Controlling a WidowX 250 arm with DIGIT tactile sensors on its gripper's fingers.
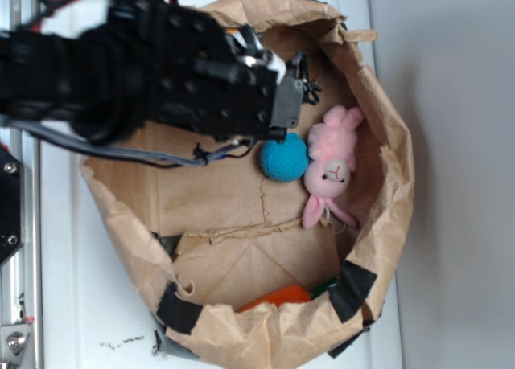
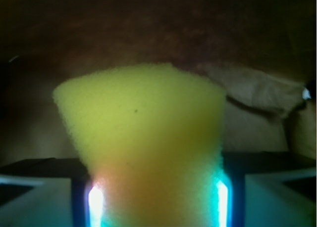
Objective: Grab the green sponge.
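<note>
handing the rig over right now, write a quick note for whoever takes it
Gripper: shut on the green sponge. The wrist view shows the yellow foam wedged between the two fingers, filling most of the frame.
Location: the arm is over the upper part of the brown paper bag; the sponge itself is hidden behind the arm in the exterior view.
Other things in the bag: blue ball, pink bunny, orange object near the lower rim, none touched.
Done: the grab appears made.
Left: probably only confirming that the grip holds; whether the sponge is lifted clear cannot be told.
</note>
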